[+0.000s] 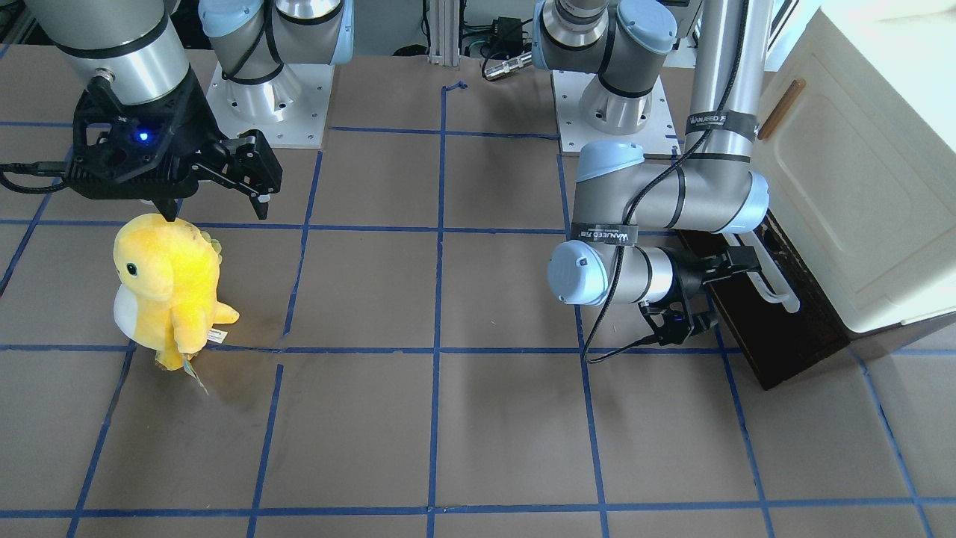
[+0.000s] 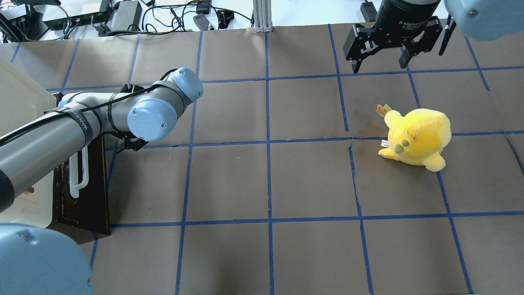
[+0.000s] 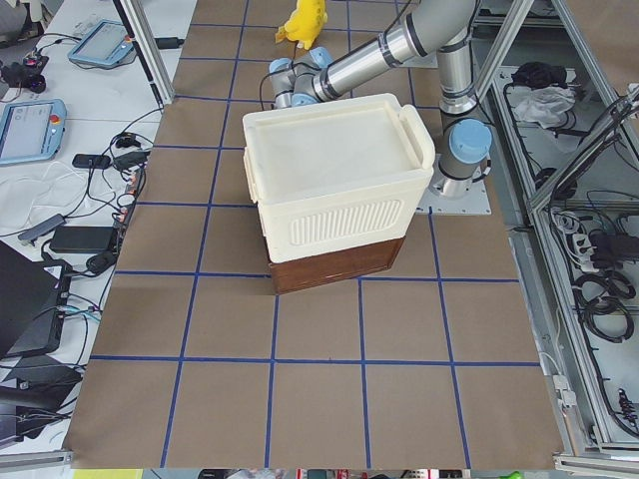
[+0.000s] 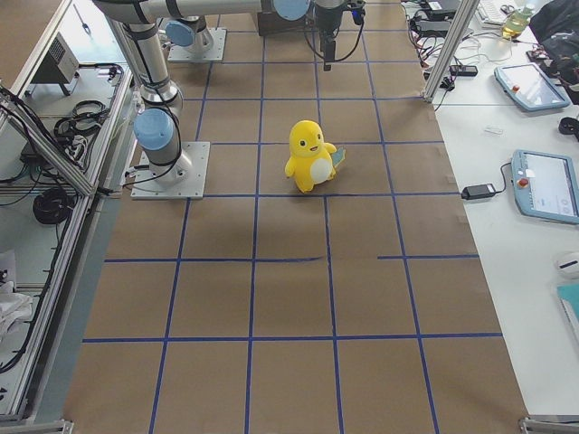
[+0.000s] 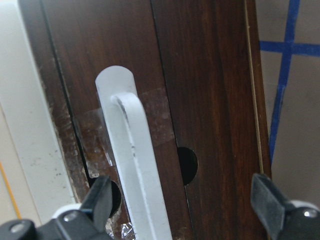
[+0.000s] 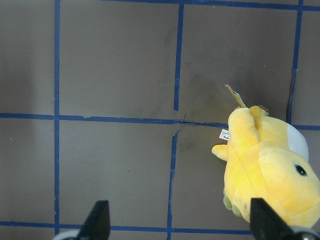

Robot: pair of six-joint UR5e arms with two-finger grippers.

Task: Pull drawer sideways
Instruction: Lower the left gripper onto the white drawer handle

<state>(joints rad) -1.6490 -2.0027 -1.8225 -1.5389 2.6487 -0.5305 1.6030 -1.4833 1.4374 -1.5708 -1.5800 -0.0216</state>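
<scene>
Drawer (image 1: 784,329) is sitting under the cream cabinet (image 1: 859,187) at the robot's left end of the table, seemingly not pulled out yet. The left gripper (image 5: 182,190) is straddling the white bar handle (image 5: 132,165), jaws spread and unclamped. Gripping and pulling are both remaining. The right gripper (image 2: 380,65) is hanging released.

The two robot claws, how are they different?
The left gripper points sideways at the drawer, its open fingers either side of the white handle. The right gripper points down at the table beside the yellow plush toy, with nothing between its fingers. Both are open and grip nothing.
</scene>
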